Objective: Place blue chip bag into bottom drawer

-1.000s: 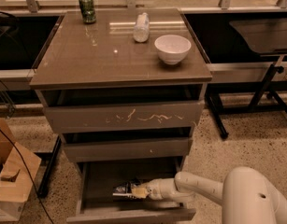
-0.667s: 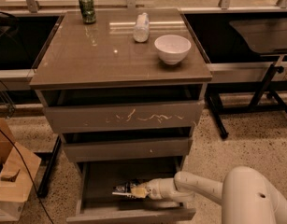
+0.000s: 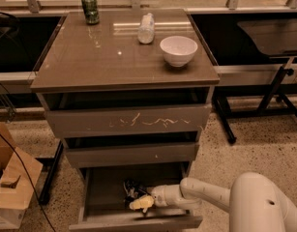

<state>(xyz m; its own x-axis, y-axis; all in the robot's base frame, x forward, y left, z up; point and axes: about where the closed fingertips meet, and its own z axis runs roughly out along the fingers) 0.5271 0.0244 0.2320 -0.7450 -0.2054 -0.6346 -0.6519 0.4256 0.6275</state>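
Note:
The bottom drawer is pulled open below two closed drawers. The blue chip bag shows as a dark crumpled shape on the drawer floor near the middle. My gripper reaches into the drawer from the right. Its cream tip is right at the bag's front edge, touching or nearly touching it. My white arm runs back to the base at the lower right.
On the cabinet top stand a green can, a clear plastic bottle and a white bowl. A cardboard box and cables lie on the floor at left. Black table legs stand at right.
The bag's pale end that stuck out left of the gripper tip no longer shows. The bag now looks dark, just behind the tip. The arm has barely moved.

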